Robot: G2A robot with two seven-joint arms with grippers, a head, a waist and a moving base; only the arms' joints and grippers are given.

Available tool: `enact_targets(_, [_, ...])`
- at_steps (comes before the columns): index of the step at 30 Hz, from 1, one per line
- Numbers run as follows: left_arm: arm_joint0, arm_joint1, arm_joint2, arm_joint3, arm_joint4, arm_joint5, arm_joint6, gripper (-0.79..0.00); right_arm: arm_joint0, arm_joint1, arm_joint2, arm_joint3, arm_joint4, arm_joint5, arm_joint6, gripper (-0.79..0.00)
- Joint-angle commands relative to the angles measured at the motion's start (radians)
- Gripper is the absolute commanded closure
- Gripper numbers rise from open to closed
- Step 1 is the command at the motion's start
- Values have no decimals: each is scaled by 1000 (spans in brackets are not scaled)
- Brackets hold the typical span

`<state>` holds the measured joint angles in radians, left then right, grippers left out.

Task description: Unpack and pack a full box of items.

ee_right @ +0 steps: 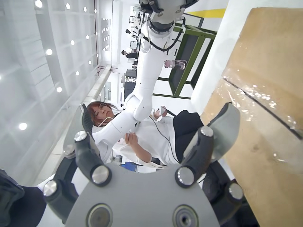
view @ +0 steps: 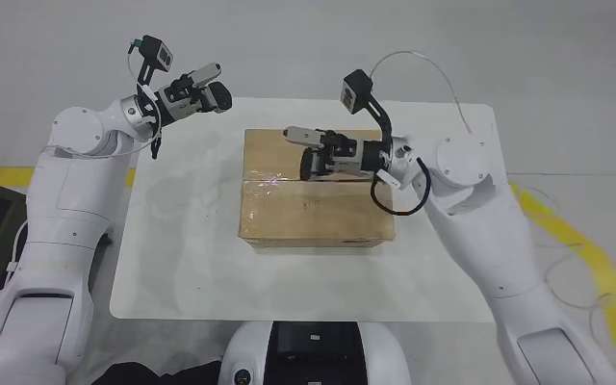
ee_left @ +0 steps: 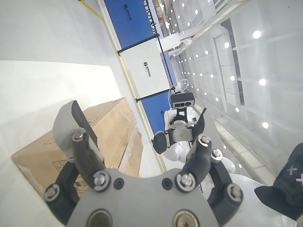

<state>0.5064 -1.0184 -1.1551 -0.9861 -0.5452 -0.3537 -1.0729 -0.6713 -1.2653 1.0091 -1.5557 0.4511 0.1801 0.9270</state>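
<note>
Box [view: 318, 197] sits taped shut on the table [view: 173, 260], right gripper [view: 292, 135] over its far edge, fingers spread; left gripper [view: 216, 69] spread too, well clear. Robot should probably drag one fingertip along the tape seam [view: 279, 178], steadying the box with the left

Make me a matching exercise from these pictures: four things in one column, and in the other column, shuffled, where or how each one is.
Things:
1. cardboard box
2. left gripper
3. right gripper
4. clear tape

Places and states:
A. open, above the top of the box
B. along the seam between the top flaps
C. closed, sitting on the white table
D. open, near the table's far edge, away from the box

Pairs: 1-C, 2-D, 3-A, 4-B.
</note>
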Motion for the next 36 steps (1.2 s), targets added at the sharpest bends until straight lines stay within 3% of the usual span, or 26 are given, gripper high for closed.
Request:
enact_targets(1, [0, 0, 0, 0, 0, 0, 0, -785, 24, -14, -46, 35, 17, 10, -27, -785])
enact_targets(6, [0, 0, 0, 0, 0, 0, 0, -785, 82, -40, -131, 90, 5, 47, -59, -785])
enact_targets(18, [0, 0, 0, 0, 0, 0, 0, -785, 126, -66, -203, 169, -18, 163, -80, -785])
enact_targets(36, [0, 0, 0, 0, 0, 0, 0, -785, 32, 28, -36, -17, -311, 422, 23, -785])
